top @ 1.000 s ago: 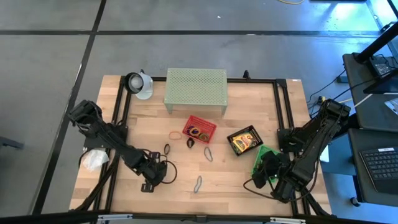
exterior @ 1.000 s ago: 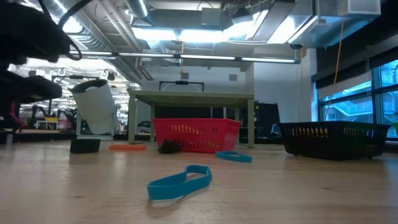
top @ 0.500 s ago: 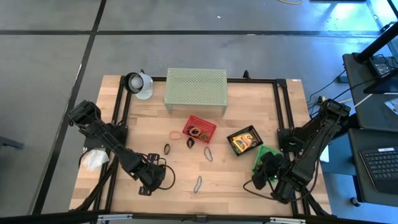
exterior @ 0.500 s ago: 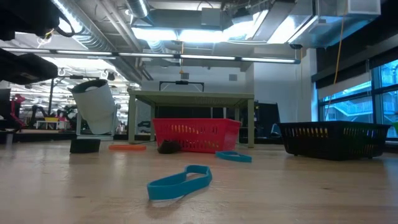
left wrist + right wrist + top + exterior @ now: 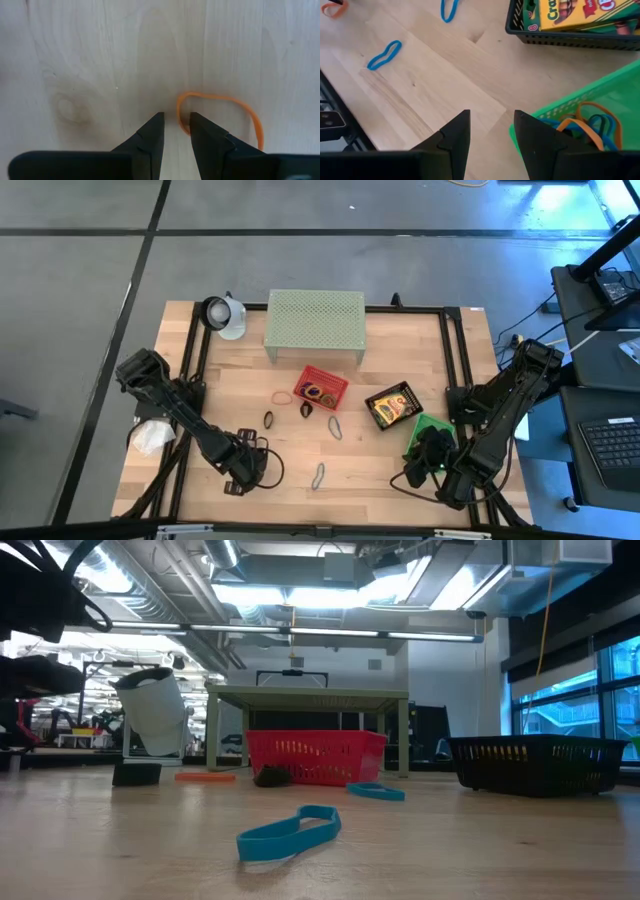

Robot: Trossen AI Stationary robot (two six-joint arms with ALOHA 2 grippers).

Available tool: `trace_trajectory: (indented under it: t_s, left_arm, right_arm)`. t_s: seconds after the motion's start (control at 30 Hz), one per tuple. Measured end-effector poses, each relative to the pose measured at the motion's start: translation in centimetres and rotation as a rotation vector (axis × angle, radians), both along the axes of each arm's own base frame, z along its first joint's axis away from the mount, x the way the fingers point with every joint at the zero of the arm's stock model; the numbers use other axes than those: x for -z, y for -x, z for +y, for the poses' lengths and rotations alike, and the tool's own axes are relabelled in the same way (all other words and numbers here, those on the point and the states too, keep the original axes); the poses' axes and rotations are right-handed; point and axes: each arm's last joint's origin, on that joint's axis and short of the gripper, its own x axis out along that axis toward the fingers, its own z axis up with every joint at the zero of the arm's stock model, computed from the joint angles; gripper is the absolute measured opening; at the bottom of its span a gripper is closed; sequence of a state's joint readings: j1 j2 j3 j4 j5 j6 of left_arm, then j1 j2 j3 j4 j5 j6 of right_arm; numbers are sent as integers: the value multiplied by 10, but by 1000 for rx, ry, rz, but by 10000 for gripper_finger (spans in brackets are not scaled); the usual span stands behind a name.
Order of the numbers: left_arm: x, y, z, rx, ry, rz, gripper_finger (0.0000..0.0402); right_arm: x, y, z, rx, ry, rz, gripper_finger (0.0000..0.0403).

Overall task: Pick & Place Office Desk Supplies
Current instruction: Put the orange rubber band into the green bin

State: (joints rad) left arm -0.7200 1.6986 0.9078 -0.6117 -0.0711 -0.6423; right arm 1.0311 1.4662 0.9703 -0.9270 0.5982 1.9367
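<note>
While the left gripper (image 5: pixel 176 131) hangs over the table (image 5: pixel 75 60), fingers slightly apart, a thin orange loop (image 5: pixel 220 112) curls around one fingertip; the right gripper (image 5: pixel 491 131) waits, spread.

Three baskets (red (image 5: pixel 321 387), black (image 5: pixel 394 405), green (image 5: pixel 428 430)), two blue loops (image 5: pixel 318 475) loose on the table, one green shelf (image 5: pixel 314 323).
</note>
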Motion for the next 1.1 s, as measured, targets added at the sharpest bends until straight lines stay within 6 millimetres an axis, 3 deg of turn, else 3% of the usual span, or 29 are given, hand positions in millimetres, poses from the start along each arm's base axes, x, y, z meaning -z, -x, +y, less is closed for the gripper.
trace_trajectory:
  t_s: [0.13,0.27,0.53,0.87,1.1]
  left_arm:
    - [0,-1,1,-30,6,5,69]
    - [1,-3,4,-49,36,38,14]
    - [-3,-3,4,-89,72,58,2]
    - [-54,-17,-8,-33,73,-42,2]
    - [-80,-33,-10,-19,3,-185,1]
  right_arm:
    - [0,-1,1,-7,-11,-8,152]
    - [-1,-2,2,-4,-7,-38,152]
    - [-2,-4,3,-4,10,-98,152]
    - [-6,-12,4,-10,57,-224,153]
    - [-18,-33,12,-84,166,-427,153]
